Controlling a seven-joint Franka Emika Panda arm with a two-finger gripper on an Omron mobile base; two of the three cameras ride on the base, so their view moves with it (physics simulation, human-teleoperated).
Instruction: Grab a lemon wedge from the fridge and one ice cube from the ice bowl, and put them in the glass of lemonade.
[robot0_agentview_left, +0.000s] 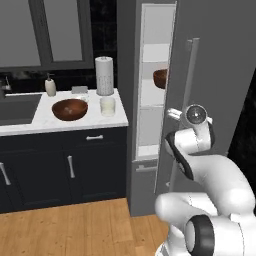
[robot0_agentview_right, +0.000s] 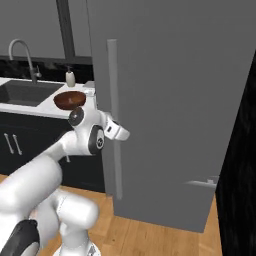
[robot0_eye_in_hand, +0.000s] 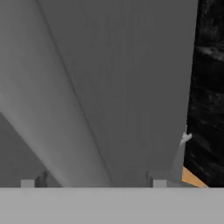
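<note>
Fridge (robot0_agentview_left: 210, 75) door ajar, hand (robot0_eye_in_hand: 94, 181) right at the door handle (robot0_agentview_right: 114, 115) with fingers apart, gripping nothing.

Hand view: the two finger tips (robot0_eye_in_hand: 28, 183) sit wide, one either side of the grey bar, not clamped on it. Right base view puts the wrist up against the bar at about mid height. Door is swung out a bit; white shelves (robot0_agentview_left: 155, 52) show through the gap, with a brown bowl (robot0_agentview_left: 160, 78) on a middle shelf. Lemon wedge: can't make it out in there. On the tabletop (robot0_agentview_left: 60, 120) left of the fridge: ice bowl (robot0_agentview_left: 70, 109) near the front edge, glass of lemonade (robot0_agentview_left: 107, 106) just right of it, paper-towel roll (robot0_agentview_left: 104, 75) behind the glass, soap dispenser (robot0_agentview_left: 50, 85) far left by the sink (robot0_agentview_left: 17, 107).
</note>
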